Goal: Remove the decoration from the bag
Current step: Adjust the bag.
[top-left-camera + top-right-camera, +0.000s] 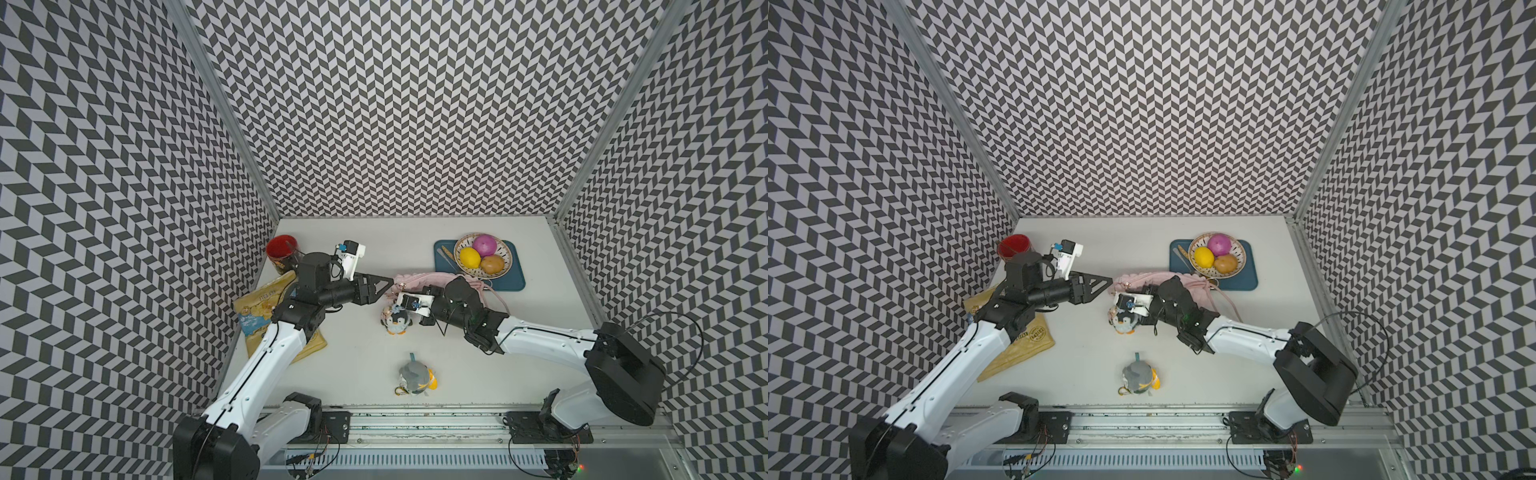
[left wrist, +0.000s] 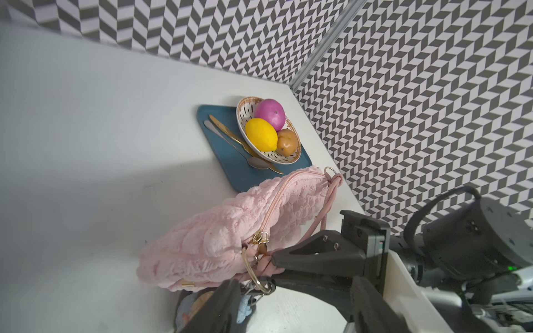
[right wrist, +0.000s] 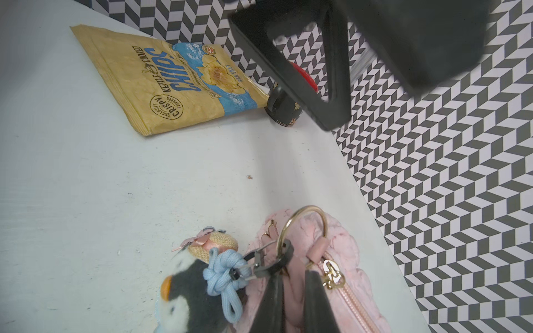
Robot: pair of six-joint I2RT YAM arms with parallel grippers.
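One bag, corner inside right claw

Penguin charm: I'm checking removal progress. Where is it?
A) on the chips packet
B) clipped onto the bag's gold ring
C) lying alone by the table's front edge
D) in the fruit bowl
B: the penguin charm hangs by its dark clip from the gold ring on the bag.

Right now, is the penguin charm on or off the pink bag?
On: its grey clip hooks the gold ring on the bag.
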